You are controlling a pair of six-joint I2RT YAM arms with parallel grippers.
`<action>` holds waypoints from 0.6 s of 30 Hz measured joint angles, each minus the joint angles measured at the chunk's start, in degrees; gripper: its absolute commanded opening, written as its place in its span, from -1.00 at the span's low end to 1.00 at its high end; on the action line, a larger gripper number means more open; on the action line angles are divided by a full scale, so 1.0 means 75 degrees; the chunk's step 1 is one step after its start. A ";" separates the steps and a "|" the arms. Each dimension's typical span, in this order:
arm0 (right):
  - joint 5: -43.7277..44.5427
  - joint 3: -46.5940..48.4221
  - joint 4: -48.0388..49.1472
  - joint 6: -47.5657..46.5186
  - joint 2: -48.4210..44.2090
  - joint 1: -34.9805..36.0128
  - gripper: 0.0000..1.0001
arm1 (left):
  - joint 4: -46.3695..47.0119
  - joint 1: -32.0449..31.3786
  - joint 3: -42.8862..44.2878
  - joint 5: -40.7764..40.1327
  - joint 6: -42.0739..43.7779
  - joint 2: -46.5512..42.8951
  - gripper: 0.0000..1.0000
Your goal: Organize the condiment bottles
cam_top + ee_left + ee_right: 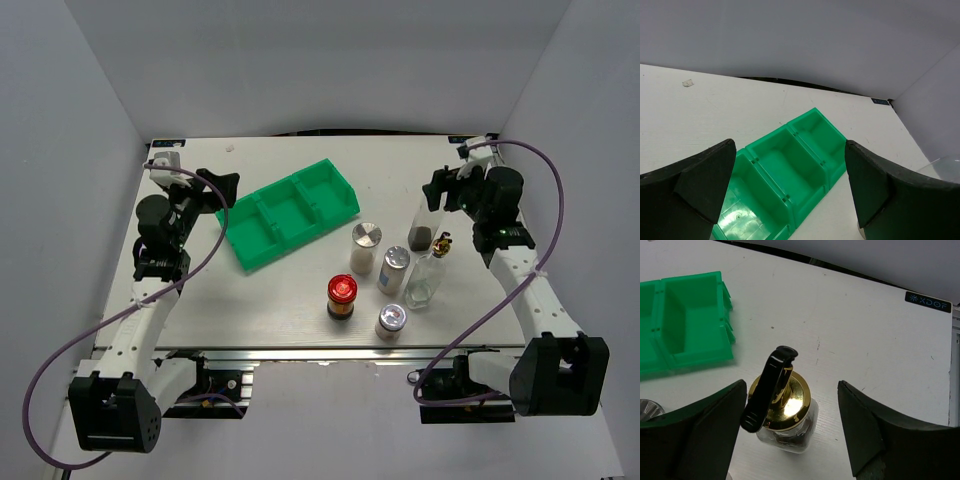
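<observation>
Fingers (700, 435) on your right gripper (790, 440) sit apart around the cruet (785, 412) near the table's (280, 300) right edge, ready to clamp.

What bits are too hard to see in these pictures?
- Left wrist view: the green tray's nearest compartment, cut off by the bottom edge and a black finger.
- Same view: a glass thing, mostly past the right edge.
- Right wrist view: a silver lid, mostly behind a gripper finger.
- Top view: what fills the red-lidded jar, too small.
</observation>
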 measured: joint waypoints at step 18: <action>-0.0230 -0.0096 0.0437 0.0061 0.0350 0.0012 -0.76 | -0.0187 0.0000 -0.0020 -0.0606 0.0181 -0.0087 0.97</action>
